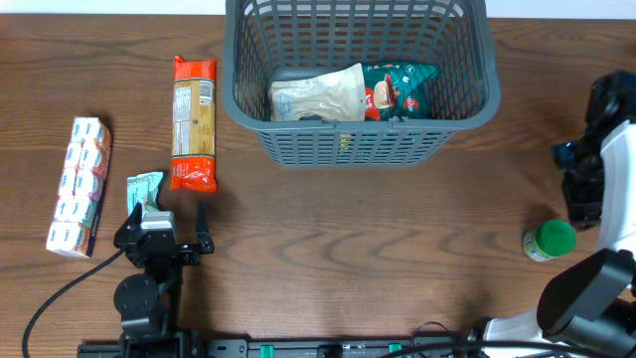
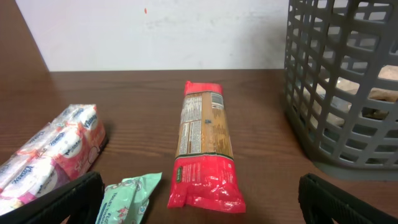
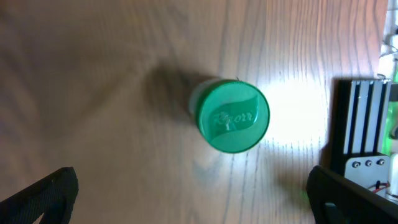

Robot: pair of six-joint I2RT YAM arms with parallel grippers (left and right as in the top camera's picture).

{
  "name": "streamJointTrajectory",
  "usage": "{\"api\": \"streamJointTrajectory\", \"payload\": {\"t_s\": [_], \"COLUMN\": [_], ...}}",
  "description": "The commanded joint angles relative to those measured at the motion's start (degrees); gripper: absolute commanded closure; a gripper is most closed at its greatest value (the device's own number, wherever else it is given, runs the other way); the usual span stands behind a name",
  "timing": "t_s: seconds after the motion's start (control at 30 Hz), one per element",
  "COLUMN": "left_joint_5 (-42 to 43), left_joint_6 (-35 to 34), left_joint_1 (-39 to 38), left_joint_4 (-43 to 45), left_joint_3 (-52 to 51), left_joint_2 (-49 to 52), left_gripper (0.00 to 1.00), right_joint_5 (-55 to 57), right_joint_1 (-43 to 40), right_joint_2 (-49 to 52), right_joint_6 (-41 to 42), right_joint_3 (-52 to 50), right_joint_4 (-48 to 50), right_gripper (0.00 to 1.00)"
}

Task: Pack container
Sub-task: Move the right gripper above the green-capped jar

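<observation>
at far left we are holding the left gripper (image 2: 199,186) wide apart just by the small teal packet (image 2: 127,198); the container (image 1: 358,149) is sitting at centre back (two bags (image 1: 323,94) inside); our right gripper (image 3: 191,180), also apart, is hovering over the green-lidded jar (image 3: 232,117), which an off-centre squeeze could be tipping over.

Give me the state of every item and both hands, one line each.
container: upright, partly filled.
beige bag: lying inside the container.
green bag: inside the container, beside the beige bag.
pasta pack: lying flat, outside the container.
tissue pack: lying flat, outside the container.
teal packet: lying flat, outside the container.
green-lidded jar: upright, lid on.
left hand: open, empty.
right hand: open, empty, above the jar.
</observation>
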Motion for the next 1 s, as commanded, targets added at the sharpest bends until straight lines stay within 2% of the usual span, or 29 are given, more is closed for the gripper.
{"api": "streamJointTrajectory", "payload": {"t_s": [0.0,0.27,0.97], "left_joint_5": [0.2,0.2,0.2], "left_joint_6": [0.8,0.8,0.8], "left_joint_1": [0.2,0.2,0.2], "left_joint_4": [-0.8,-0.9,-0.9], "left_joint_3": [-1.6,-1.6,-1.6], "left_joint_2": [-0.3,-0.3,-0.3], "left_gripper": [0.02,0.02,0.01], "right_joint_5": [1.0,1.1,-0.5], "right_joint_1": [-0.7,-0.8,-11.3], "right_joint_2": [0.0,0.0,0.0], "right_joint_6": [1.4,1.4,-0.8], "right_joint_3": [-5.7,-15.5,-17.1], "right_joint_4": [2.6,10.1,13.5], "right_gripper": [0.01,0.01,0.01]}}
